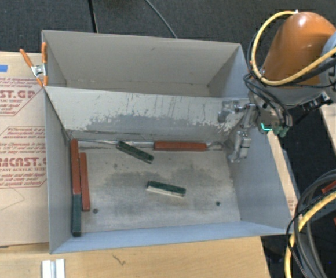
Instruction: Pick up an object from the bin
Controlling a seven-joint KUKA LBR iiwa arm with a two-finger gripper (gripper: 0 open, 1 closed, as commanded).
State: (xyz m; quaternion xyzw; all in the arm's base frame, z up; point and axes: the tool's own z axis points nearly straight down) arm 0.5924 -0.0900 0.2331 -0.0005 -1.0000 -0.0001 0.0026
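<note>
Camera view, pincer near right wall of bin

We record the bin as plain grey, its back wall streaked with pale scratches and its floor smudged darker.

Reddish-brown: back bar, left bar, second left bar.

Dark green: tilted bar, corner bar.

Green with a cream edge: middle bar.

We enter the gripper as silver-grey, the wrist cover as orange, and its looping cable as yellow.
</note>
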